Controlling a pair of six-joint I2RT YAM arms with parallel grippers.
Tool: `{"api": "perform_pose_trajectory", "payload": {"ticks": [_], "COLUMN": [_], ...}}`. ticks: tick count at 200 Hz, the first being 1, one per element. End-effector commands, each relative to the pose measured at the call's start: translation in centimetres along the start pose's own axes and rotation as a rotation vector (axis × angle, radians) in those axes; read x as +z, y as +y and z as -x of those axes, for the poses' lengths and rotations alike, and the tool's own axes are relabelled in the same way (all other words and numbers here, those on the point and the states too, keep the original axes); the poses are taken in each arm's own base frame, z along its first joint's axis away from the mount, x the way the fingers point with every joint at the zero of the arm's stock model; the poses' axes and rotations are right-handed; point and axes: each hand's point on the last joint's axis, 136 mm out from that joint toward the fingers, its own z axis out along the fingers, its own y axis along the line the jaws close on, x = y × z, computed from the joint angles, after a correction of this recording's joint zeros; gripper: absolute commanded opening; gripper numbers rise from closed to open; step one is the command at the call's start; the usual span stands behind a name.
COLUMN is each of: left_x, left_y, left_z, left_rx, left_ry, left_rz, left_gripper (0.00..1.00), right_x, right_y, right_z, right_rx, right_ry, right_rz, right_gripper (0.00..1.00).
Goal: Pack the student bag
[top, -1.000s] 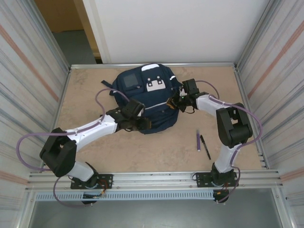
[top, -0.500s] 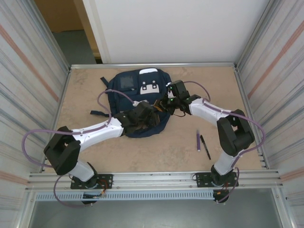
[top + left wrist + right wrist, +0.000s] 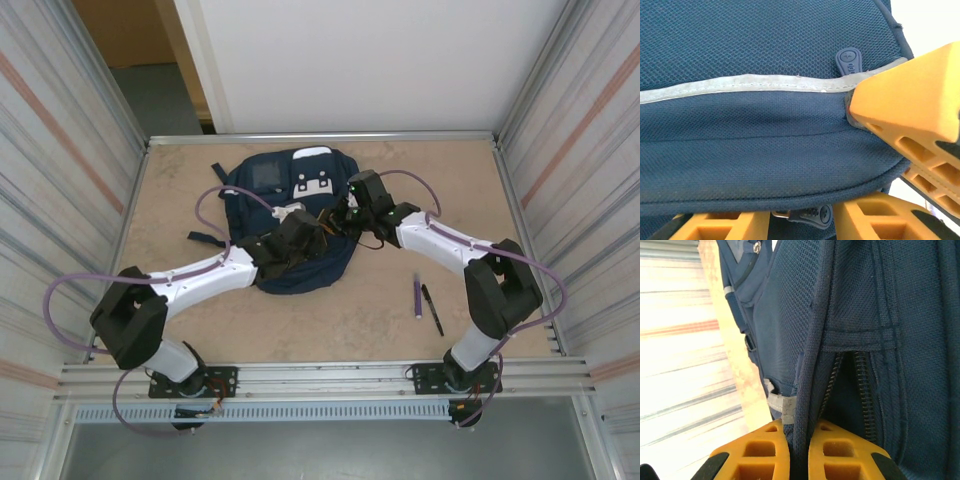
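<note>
1. Centrally, the bag (image 3: 250, 190) lies flat toward the table's (image 3: 340, 320) far side.
2. Right gripper (image 3: 799, 450) pinches a bag seam beside the zip.
3. Left gripper (image 3: 802, 222) stands parted at the bag's edge.
4. Two pens (image 3: 418, 297) lie on the table to the right.

The student bag (image 3: 765, 45) is dark blue cloth with a rough, bumpy weave. A smooth, shiny grey stripe (image 3: 740, 85) is sewn across it, and a matt, rubbery-looking zip tab (image 3: 848, 61) sits at the upper right. The fingers (image 3: 840, 452) of the right gripper (image 3: 799, 429) are dull orange plastic, the table (image 3: 330, 325) is matt, speckled and sandy, and the side walls (image 3: 60, 150) are pale striped cloth.
</note>
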Motion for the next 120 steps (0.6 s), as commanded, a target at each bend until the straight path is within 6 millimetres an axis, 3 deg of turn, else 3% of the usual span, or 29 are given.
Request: {"api": "perform_pose_trajectory", "payload": {"ticks": [1,25,56,85,120], "left_x": [0.7,0.6,0.1,-0.5,-1.6], "left_y": [-1.1,-0.1,0.7,2.0,4.6], "left_z": [1.1,1.3,2.6,2.7,0.3], "left_rx": [-0.034,-0.015,0.097,0.177,0.318], "left_ry": [-0.044,-0.068,-0.07,0.016,0.101], "left_rz": [-0.058,-0.035,-0.087,-0.103,-0.042], "left_gripper": [0.32,0.2,0.0,0.0,0.0], "right_x": [-1.9,-1.8,-2.5,-3.8,-4.9], "right_y": [4.5,4.5,3.4,2.5,0.2], "right_z": [-3.6,-4.1,-2.7,-0.6,2.5], "right_rx": [-0.046,-0.054,-0.074,-0.141,-0.184], "right_ry": [0.081,0.083,0.039,-0.031,-0.085], "right_rz": [0.137,0.135,0.101,0.064,0.006], "right_gripper": [0.0,0.0,0.0,0.0,0.0]}}
